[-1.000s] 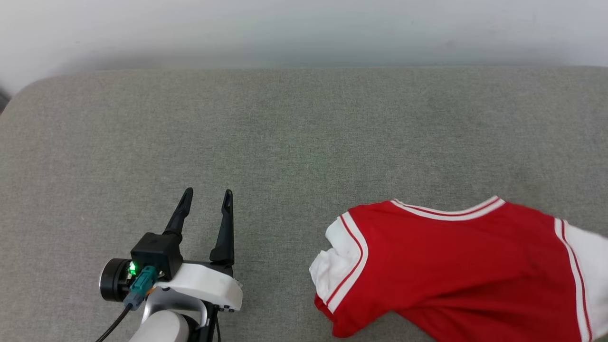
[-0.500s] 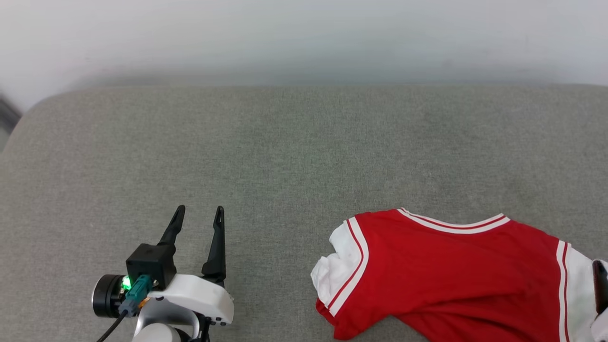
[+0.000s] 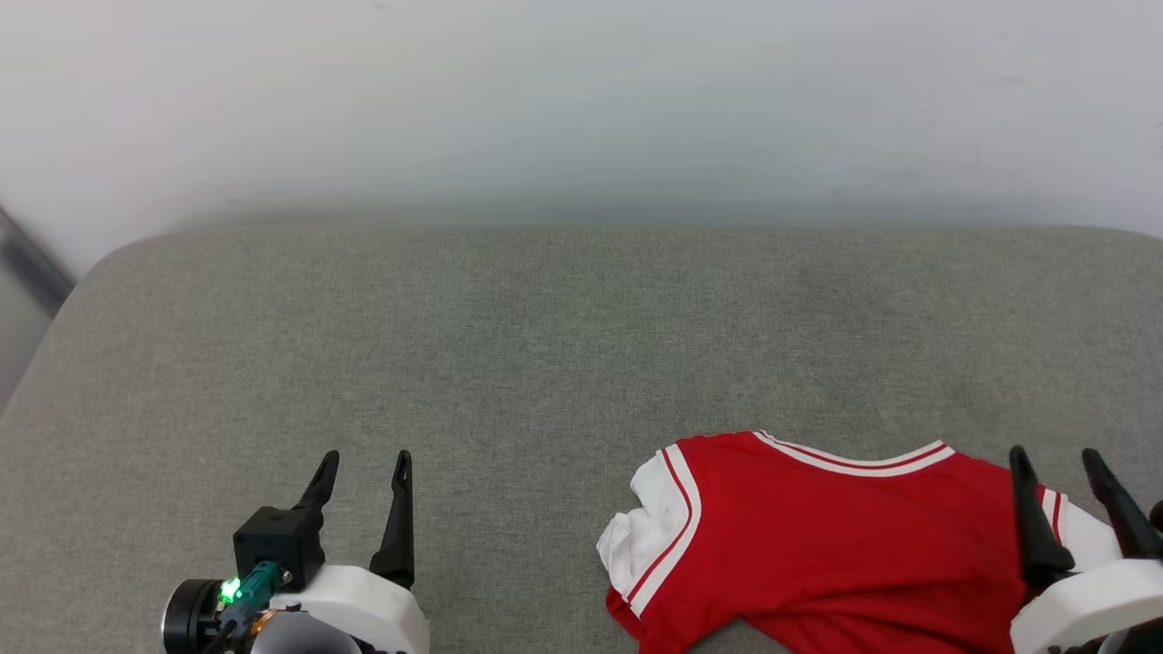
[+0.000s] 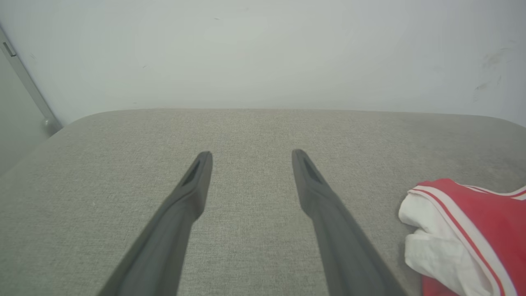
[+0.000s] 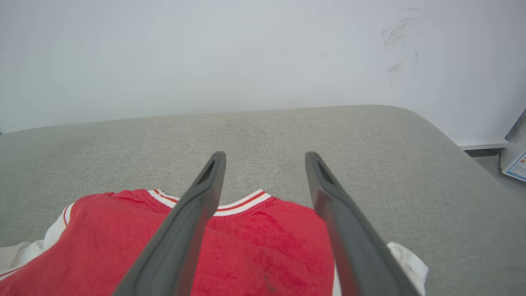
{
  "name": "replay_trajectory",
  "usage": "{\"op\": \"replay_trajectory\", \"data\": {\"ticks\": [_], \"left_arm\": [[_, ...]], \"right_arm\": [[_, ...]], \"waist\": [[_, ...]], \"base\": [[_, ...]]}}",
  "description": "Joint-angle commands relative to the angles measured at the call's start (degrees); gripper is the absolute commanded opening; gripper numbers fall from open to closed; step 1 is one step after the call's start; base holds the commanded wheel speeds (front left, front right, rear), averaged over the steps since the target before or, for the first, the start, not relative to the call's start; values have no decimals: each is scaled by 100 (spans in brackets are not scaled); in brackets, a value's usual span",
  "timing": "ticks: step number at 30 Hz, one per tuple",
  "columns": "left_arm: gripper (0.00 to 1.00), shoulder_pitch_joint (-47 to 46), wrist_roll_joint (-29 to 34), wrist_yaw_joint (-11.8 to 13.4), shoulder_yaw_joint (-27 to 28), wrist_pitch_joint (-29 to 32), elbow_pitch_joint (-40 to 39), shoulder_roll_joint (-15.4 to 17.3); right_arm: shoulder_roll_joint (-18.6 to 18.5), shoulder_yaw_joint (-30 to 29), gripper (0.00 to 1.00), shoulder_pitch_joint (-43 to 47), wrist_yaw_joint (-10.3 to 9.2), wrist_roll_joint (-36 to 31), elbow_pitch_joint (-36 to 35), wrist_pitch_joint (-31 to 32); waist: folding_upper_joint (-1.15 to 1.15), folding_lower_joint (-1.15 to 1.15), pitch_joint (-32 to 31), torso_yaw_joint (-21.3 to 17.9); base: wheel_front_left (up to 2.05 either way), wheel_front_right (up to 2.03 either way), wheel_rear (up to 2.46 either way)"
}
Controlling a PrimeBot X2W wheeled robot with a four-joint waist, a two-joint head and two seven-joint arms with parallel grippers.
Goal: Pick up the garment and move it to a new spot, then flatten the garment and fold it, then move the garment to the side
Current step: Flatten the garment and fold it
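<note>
The garment (image 3: 818, 545), a red jersey with white sleeves and red-and-white striped trim, lies plain side up at the near right of the grey cushioned surface (image 3: 545, 345). Its left sleeve is bunched up (image 4: 427, 242). My right gripper (image 3: 1054, 456) is open, its fingers hovering over the garment's right shoulder. In the right wrist view the collar (image 5: 242, 203) shows between the open fingers of the right gripper (image 5: 266, 156). My left gripper (image 3: 365, 461) stands open and empty over bare fabric, well left of the garment. The left wrist view has the left gripper (image 4: 251, 154) open, the garment (image 4: 472, 230) at its right.
A pale wall (image 3: 581, 109) rises right behind the surface's far edge. The surface has rounded far corners at left and right. A grey metal strip (image 4: 24, 82) runs down the wall at the left. A white box corner (image 5: 515, 160) stands beyond the right edge.
The head camera has tilted up, so everything sits lower in the picture. My right gripper has come into view at the lower right, open over the garment. The garment's right sleeve has settled.
</note>
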Motion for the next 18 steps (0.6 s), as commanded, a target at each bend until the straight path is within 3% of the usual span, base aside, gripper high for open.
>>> {"op": "replay_trajectory", "data": {"ticks": [1, 10, 18], "left_arm": [[100, 77, -31, 16, -11, 32, -4, 26], [100, -64, -97, -104, -200, 406, 2, 51], [100, -1028, -133, -743, -865, 1463, 71, -147]], "right_arm": [[55, 112, 100, 166, -2, -50, -168, 17], [232, 636, 100, 685, -2, -165, -977, 278], [234, 894, 100, 642, -2, -209, -1501, 445]], "waist": [[0, 0, -82, -26], [0, 0, -175, -176], [0, 0, 148, -392]], "base": [[0, 0, 0], [0, 0, 0], [0, 0, 0]]}}
